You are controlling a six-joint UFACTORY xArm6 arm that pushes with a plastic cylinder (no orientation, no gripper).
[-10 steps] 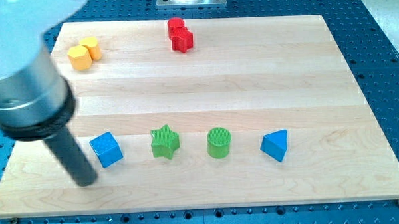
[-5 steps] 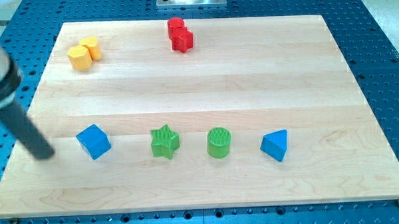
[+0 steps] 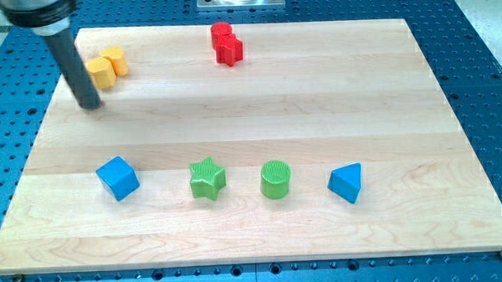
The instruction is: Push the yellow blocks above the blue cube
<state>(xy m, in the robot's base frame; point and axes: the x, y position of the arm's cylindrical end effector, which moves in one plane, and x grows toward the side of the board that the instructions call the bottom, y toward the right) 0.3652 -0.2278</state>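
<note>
Two yellow blocks [image 3: 107, 67] sit touching each other near the wooden board's top left corner. The blue cube [image 3: 117, 177] lies lower down on the left side of the board, well below them. My tip [image 3: 91, 104] rests on the board just below and slightly left of the yellow blocks, with the dark rod rising past their left side. The tip is well above the blue cube.
Two red blocks [image 3: 226, 44] sit together at the top centre. A green star [image 3: 207, 178], a green cylinder [image 3: 275, 179] and a blue triangular block [image 3: 346, 183] stand in a row right of the blue cube. The wooden board [image 3: 333, 96] lies on a blue perforated table.
My tip has moved from beside the blue cube at the lower left up to just below the yellow blocks. The blue cube shifted a little left and turned early on, then stayed put.
</note>
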